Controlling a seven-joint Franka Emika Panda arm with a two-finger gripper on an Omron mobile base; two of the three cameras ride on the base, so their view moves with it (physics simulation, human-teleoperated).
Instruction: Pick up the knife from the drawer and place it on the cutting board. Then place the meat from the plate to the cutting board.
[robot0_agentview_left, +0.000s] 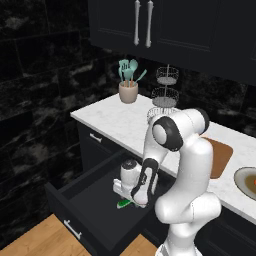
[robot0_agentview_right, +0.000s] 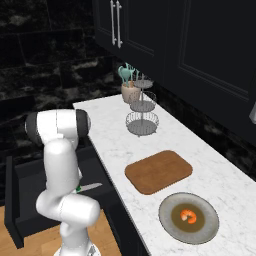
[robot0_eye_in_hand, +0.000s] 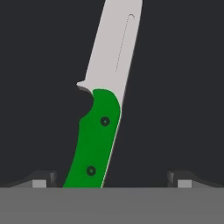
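knife (robot0_eye_in_hand: 101, 109) lengthwise — blade away from gripper (robot0_eye_in_hand: 111, 180)

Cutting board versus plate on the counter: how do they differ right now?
The cutting board is a brown wooden rectangle with rounded corners; the plate is round and olive-brown with a paler rim. The cutting board lies bare, while the plate carries the meat. The cutting board lies nearer the wire stand; the plate lies beyond it. Both lie flat on the white counter.

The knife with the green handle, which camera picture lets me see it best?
The hand view: the knife lies large there, green handle and grey blade both plain, between the open gripper tips. The left base view shows just a bit of green beside the arm in the drawer. The right base view shows mostly its blade.
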